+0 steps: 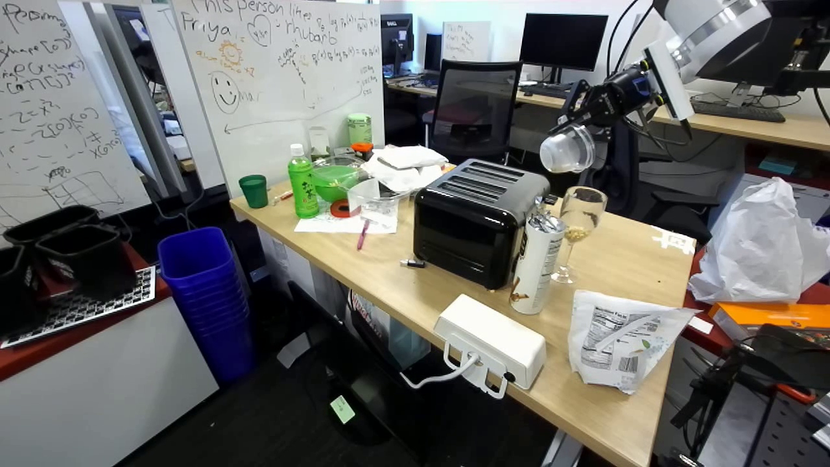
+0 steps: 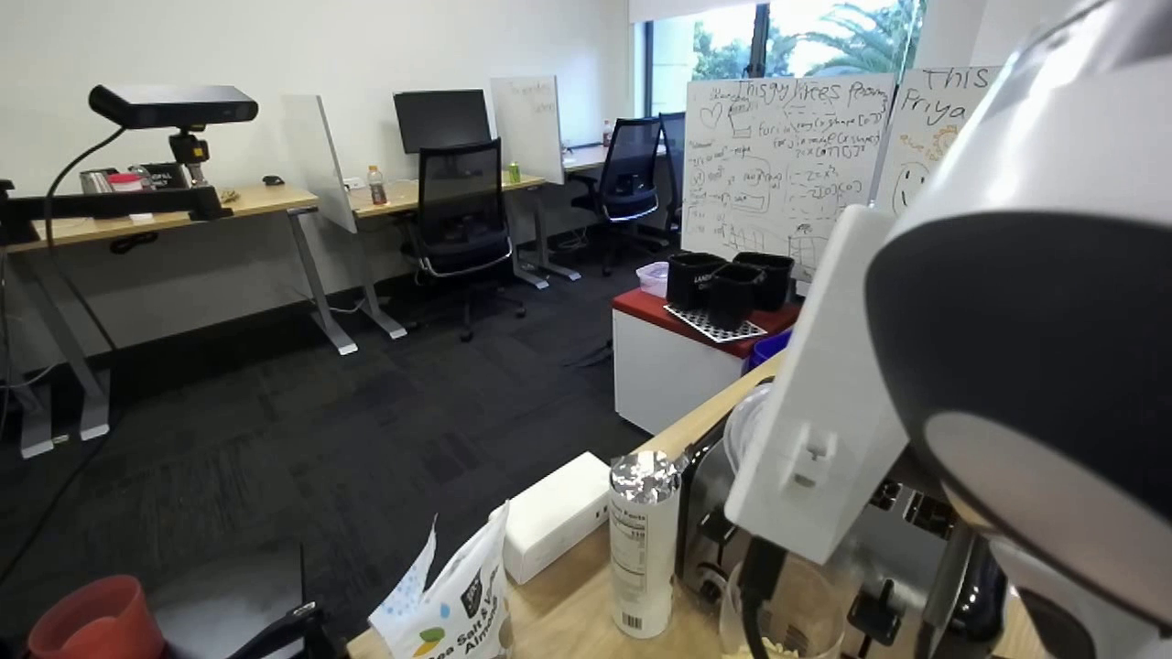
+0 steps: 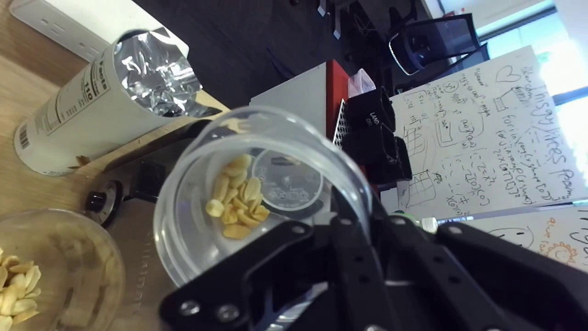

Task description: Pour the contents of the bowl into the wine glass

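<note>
The clear bowl [image 1: 565,152] is in the air, tilted, its rim pinched by my gripper [image 1: 579,123]. In the wrist view the bowl [image 3: 288,181] holds several pale nuts [image 3: 238,197], gathered to one side. My gripper [image 3: 356,209] is shut on the bowl's wall there. The wine glass [image 1: 583,206] stands upright on the table, lower than the bowl, with some nuts in its cup. Its cup also shows in the wrist view [image 3: 78,262], at the lower left, apart from the bowl. In an exterior view the arm partly hides the glass [image 2: 795,611] and the bowl [image 2: 743,430].
A black toaster [image 1: 480,220] stands beside the glass. A white canister with foil top [image 1: 537,266] stands close by the glass. A white bag [image 1: 619,340] and a white power box [image 1: 491,337] sit near the table edge. A green bottle [image 1: 302,185] is farther along the table.
</note>
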